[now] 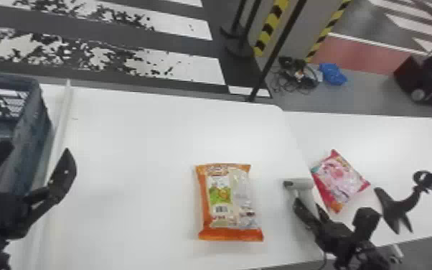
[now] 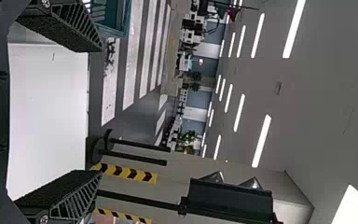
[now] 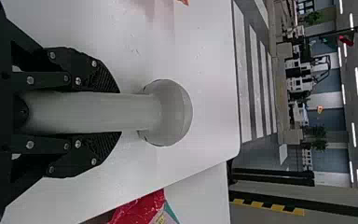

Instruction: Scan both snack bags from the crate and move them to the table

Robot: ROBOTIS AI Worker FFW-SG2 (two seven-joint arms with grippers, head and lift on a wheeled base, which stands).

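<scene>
In the head view my left gripper [image 1: 36,152] is open beside the blue crate [image 1: 34,133], above the table's left side. The left wrist view shows that gripper [image 2: 100,111] with nothing between its fingers. My right gripper [image 1: 308,207] is shut on the handle of a grey-white scanner [image 1: 299,184], right of the orange snack bag. In the right wrist view the gripper [image 3: 120,112] clasps the scanner [image 3: 170,112] from both sides. The orange snack bag [image 1: 226,201] lies flat on the white table [image 1: 129,143], barcode up. A pink-red snack bag [image 1: 339,181] lies beyond the scanner.
A second white table [image 1: 380,140] adjoins on the right and bears the pink-red bag. A black stand [image 1: 403,206] with a curved neck is at the far right. A pale raised strip [image 1: 61,122] runs between crate and table surface.
</scene>
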